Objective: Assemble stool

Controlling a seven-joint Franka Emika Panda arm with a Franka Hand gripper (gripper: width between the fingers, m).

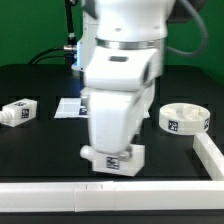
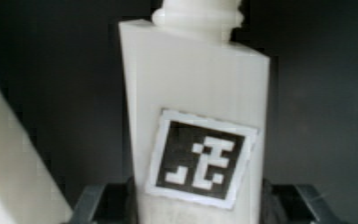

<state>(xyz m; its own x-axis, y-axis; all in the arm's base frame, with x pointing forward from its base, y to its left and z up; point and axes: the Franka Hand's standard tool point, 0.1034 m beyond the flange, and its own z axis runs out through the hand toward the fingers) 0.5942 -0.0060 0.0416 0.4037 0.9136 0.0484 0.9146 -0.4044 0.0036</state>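
A white stool leg (image 1: 116,159) with a square tag is held low over the black table near the front rail. My gripper (image 1: 110,148) is lowered straight over it. In the wrist view the leg (image 2: 194,100) runs lengthwise between my fingers (image 2: 99,200), its peg end away from the camera. The gripper (image 2: 195,206) is closed on the leg. The round seat disc (image 1: 185,119) lies at the exterior view's right. A second leg (image 1: 18,111) lies at the left.
The long white L-shaped rail (image 1: 60,196) runs along the front and up the right side (image 1: 211,152), close to the leg; it shows as a pale strip in the wrist view (image 2: 5,150). The marker board (image 1: 68,107) lies behind the arm.
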